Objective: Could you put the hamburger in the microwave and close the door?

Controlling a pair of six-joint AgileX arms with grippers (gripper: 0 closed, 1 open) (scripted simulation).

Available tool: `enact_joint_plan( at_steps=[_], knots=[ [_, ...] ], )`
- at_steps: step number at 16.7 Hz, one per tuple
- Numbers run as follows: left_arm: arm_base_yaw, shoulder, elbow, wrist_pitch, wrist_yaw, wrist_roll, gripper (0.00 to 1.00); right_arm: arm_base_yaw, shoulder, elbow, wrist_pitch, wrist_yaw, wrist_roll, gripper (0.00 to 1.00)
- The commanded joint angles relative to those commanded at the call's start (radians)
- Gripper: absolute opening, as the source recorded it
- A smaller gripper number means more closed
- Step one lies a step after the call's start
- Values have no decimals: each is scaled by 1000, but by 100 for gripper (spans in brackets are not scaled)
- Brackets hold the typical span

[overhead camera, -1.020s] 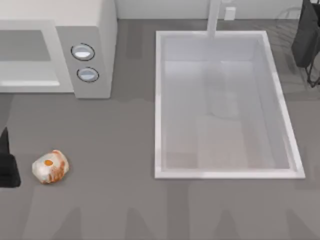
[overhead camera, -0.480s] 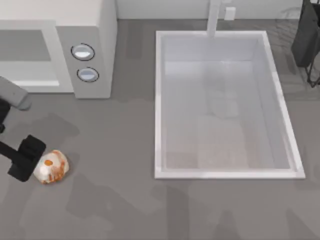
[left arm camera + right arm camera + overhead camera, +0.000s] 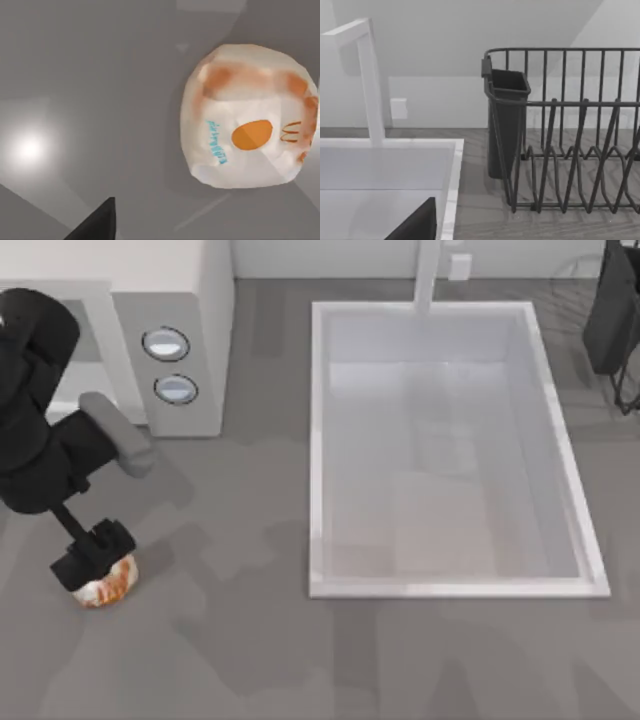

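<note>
Hamburger [image 3: 103, 587] directly beneath left gripper [image 3: 93, 556], near the table's left edge. Fingers' spread impossible to tell; right arm parked, far off.

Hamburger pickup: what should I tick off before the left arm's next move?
1. Left gripper directly over the hamburger: ok.
2. Hamburger resting on the counter, not lifted: ok.
3. Fingers around the hamburger: cannot tell.
4. Microwave cavity open to receive it: ok.
5. Door position: cannot tell.
6. Path from the hamburger to the microwave free of objects: ok.
</note>
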Motion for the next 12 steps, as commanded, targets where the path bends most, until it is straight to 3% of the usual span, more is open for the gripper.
enact_joint_plan(
  at_steps=[7,12],
  knots=[
    [-11,95,64,-52,0,39,100,0,0,0,0,0,0,100],
    [-9,128,23,19,0,41,100,0,0,0,0,0,0,100]
  ],
)
